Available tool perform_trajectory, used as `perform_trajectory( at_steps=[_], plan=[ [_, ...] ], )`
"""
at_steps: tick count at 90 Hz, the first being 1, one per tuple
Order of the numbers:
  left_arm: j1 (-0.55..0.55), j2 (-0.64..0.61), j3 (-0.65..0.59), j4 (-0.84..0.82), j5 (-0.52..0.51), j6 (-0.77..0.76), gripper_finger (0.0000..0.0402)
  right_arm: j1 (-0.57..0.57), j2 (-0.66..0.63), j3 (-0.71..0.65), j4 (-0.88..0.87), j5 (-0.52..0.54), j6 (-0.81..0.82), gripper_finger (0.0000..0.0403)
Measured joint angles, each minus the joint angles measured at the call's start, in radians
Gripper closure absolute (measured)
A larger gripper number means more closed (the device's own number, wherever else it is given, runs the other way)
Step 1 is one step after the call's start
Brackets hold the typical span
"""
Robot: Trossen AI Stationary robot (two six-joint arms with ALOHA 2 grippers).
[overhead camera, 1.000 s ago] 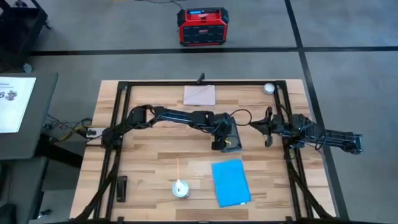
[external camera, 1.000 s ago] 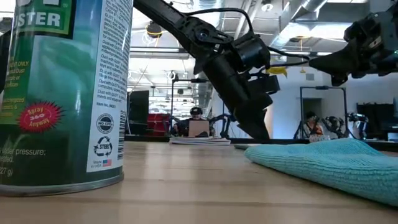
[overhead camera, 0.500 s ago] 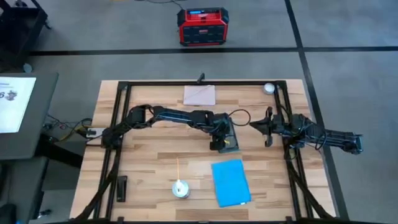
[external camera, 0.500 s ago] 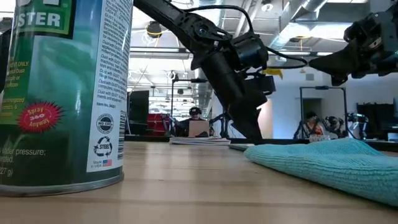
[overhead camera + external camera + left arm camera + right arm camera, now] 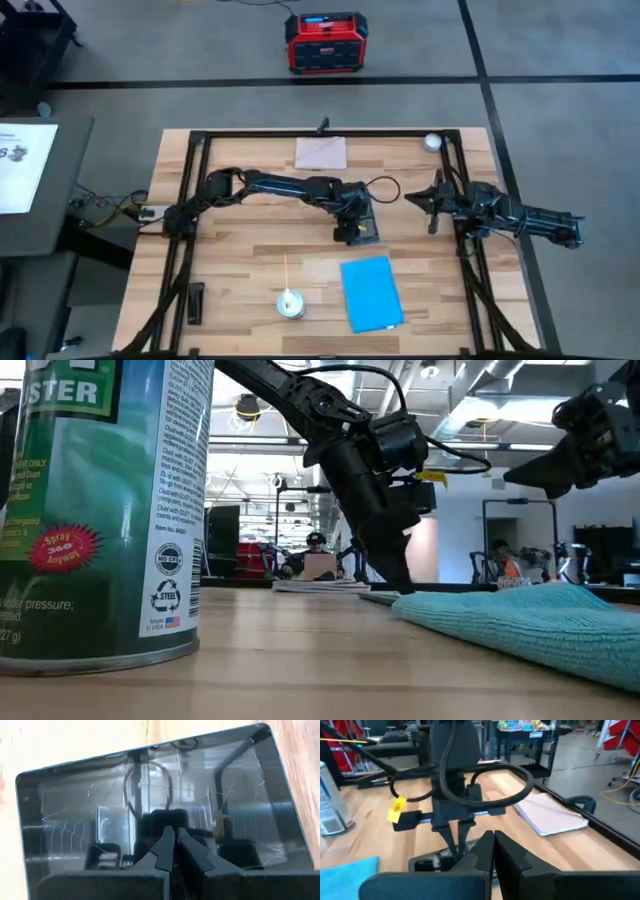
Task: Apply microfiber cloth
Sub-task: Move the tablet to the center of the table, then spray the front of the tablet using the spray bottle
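The sky-blue microfiber cloth [image 5: 371, 293] lies flat near the table's front, right of centre, with no gripper on it; the low view shows it close up [image 5: 530, 622]. Behind it a glossy black tablet [image 5: 366, 224] lies flat on the wood. My left gripper [image 5: 349, 234] is shut and stands on the tablet's left part, fingers slanting down [image 5: 395, 578]. My right gripper [image 5: 422, 198] is shut and hangs in the air to the tablet's right, high above the table [image 5: 522, 470], holding nothing. My left gripper touches the tablet's screen [image 5: 150, 805] with its shut fingertips [image 5: 167, 837], which meet their own reflection in the glass. They come from above, slanting down from the table's left. The tablet lies flat on the table.
A green spray can [image 5: 290, 303] stands near the front edge, left of the cloth. A pale beige sheet [image 5: 320, 152] lies at the far middle and a white ball [image 5: 432, 142] at the far right. A small black object [image 5: 196, 302] lies front left.
My left gripper has slid a little toward the table's left along with the tablet, staying shut and low. My right gripper has tipped its fingers downward and drawn slightly toward the right edge. The cloth has stayed where it was.
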Motion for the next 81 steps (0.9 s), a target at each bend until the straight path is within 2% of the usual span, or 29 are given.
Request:
perform_trajectory(
  at_steps=[12, 33, 44, 64, 81],
  plan=[
    [0.006, -0.075, -0.120, 0.043, 0.002, -0.021, 0.0402, 0.000, 0.000, 0.000, -0.012, 0.003, 0.004, 0.0403],
    [0.014, -0.324, -0.511, 0.321, -0.003, -0.139, 0.0402, 0.000, 0.000, 0.000, -0.003, 0.014, 0.008, 0.0403],
    [0.014, -0.461, -0.671, 0.426, -0.010, -0.198, 0.0402, 0.000, 0.000, 0.000, 0.000, 0.014, 0.019, 0.0403],
    [0.013, -0.656, -0.818, 0.429, -0.052, -0.281, 0.0402, 0.000, 0.034, -0.018, 0.033, 0.015, 0.018, 0.0403],
    [0.010, -0.826, -0.879, 0.424, -0.044, -0.315, 0.0402, 0.000, 0.183, -0.030, 0.119, 0.043, 0.060, 0.0403]
  ],
)
